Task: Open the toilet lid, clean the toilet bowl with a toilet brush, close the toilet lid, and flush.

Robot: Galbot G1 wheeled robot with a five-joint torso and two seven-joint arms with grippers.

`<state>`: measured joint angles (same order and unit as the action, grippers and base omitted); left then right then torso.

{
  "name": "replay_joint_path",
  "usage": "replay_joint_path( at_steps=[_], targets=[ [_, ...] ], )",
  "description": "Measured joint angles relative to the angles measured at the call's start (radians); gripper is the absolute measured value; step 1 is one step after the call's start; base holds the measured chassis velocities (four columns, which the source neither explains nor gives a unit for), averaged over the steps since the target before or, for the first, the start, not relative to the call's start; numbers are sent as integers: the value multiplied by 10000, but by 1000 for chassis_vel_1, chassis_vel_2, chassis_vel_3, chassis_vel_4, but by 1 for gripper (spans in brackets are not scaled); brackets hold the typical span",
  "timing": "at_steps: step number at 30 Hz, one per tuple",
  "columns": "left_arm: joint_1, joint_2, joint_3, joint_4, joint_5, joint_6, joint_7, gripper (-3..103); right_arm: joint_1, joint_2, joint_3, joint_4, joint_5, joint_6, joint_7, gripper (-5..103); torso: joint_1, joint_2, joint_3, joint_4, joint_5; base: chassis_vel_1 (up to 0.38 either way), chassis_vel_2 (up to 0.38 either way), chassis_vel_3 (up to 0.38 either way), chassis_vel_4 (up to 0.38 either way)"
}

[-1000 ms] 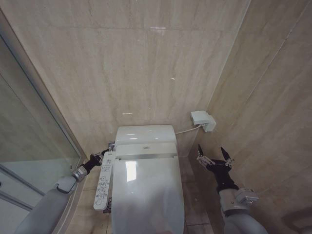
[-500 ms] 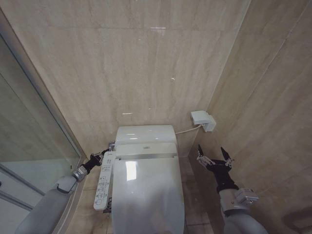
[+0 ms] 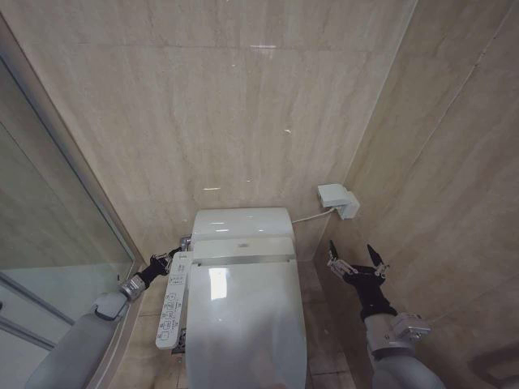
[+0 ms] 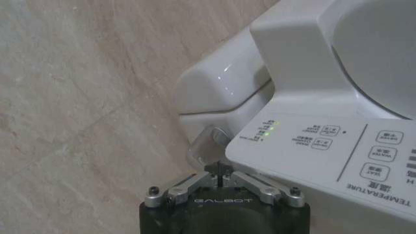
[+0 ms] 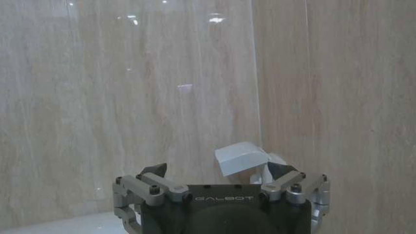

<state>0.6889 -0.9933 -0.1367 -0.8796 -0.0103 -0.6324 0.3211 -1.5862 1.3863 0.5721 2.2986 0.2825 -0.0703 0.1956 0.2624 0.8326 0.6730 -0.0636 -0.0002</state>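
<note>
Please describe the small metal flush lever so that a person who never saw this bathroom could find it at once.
Start from the white toilet against the beige tiled back wall. On the robot's left side runs its long white button panel; at the panel's rear end, beside the tank, sits the flush lever, right before the shut left gripper. It is the one shiny metal part among white plastic and ceramic.

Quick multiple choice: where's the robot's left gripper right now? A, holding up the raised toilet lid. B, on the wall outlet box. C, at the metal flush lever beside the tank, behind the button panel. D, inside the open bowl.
C: the left gripper, fingers shut, sits right at the metal flush lever beside the tank, behind the button panel, and the toilet lid lies closed.
</note>
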Motion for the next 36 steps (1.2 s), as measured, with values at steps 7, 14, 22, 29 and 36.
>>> replay_joint_path(
  at_steps=[7,14,22,29,36],
  targets=[
    [20,27,-35,-19,-2,0,31,0,0,0,0,0,0,0,0,100,0,0,0,-3,0,0,0,0,0],
    [70,23,-112,-70,-2,1,45,0,0,1,0,0,0,0,0,100,0,0,0,-3,0,0,0,0,0],
    [517,-112,-516,-424,62,88,-471,0,0,1,0,0,0,0,-1,100,-1,0,0,-3,1,0,0,0,0],
    [1290,-208,-1440,-941,279,215,-1006,0,0,0,0,0,0,0,0,100,-2,2,-1,-8,0,0,0,0,0],
    [2087,-365,-2590,-1655,275,191,-1532,0,0,0,0,0,0,0,0,100,-2,2,0,3,0,0,0,0,0]
  ],
)
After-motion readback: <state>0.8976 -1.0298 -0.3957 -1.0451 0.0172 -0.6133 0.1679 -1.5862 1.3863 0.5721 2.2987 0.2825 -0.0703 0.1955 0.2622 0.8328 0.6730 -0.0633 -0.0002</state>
